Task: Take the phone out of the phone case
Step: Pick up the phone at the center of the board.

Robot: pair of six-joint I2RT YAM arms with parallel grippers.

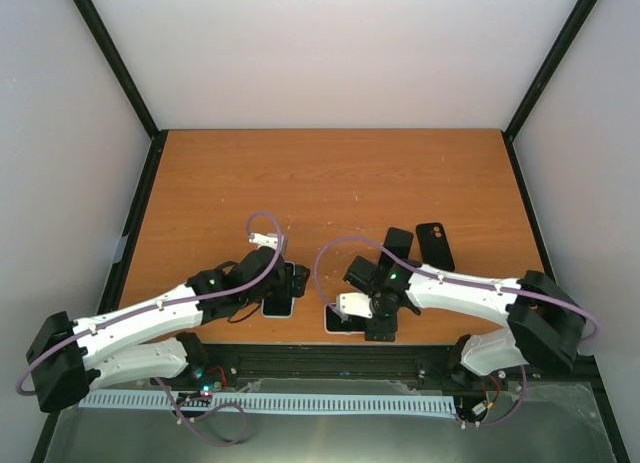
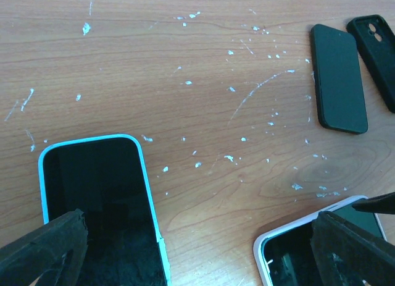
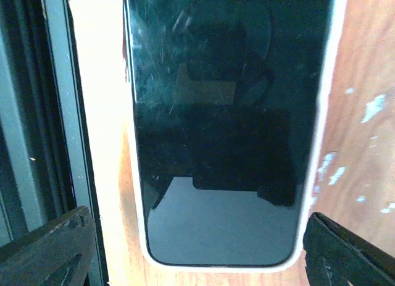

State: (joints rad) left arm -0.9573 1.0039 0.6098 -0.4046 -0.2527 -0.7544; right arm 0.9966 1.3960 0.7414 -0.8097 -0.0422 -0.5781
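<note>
The right gripper (image 3: 199,218) is spread wide and holds nothing. Its two dark fingers (image 3: 355,255) stand on either side of the white-cased phone (image 3: 222,125), clear of its long edges. That phone lies flat with its screen up and still in its case, close to the table's near edge beside the dark rail (image 3: 24,113).

The left gripper (image 2: 199,223) is also released and empty (its jaws gape about as far as the other pair). One finger (image 2: 43,252) hangs over the upper part of the blue-cased phone (image 2: 95,187). The other is beside that same phone. Neither finger touches.

From overhead, the left gripper (image 1: 285,283) and the right gripper (image 1: 362,313) sit close together near the front of the wooden table (image 1: 330,173), each over its own phone.

Farther back and to the right, a black slab (image 2: 338,79), a phone by its look, lies just beside an empty black case (image 2: 376,57). Both are well apart from the left gripper. White flecks dot the wood between them.
</note>
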